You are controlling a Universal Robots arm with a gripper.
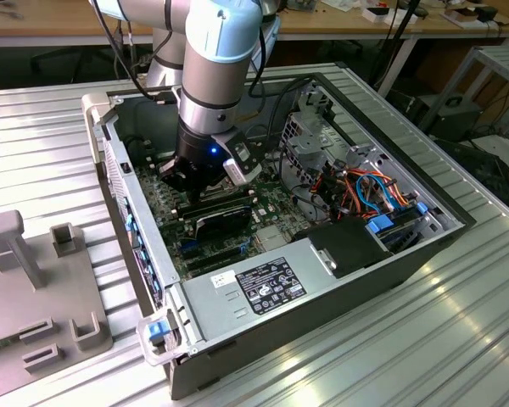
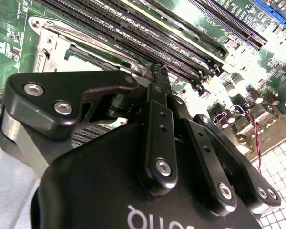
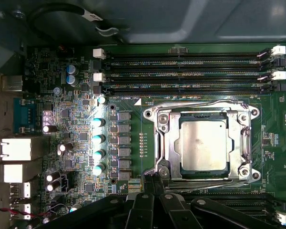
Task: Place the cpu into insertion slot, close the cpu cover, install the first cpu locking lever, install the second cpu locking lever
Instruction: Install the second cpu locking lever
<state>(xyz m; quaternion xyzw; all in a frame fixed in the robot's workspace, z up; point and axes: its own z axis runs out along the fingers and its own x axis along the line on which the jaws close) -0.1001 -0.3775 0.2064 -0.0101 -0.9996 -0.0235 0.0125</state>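
The end effector (image 2: 157,71) shows its fingers drawn tight together, nothing visible between them, tips down at the socket frame's edge. Its black body hides much of the socket in the second wrist view. In the first wrist view the cpu (image 3: 203,145) lies flat in the insertion slot (image 3: 203,175) just ahead of the fingertips, silvery face up, square, so no long axis. The cpu cover (image 3: 164,143) lies closed around it. Memory slots (image 3: 181,71) run along the socket's far side; the computer case (image 1: 322,292) walls enclose the board.
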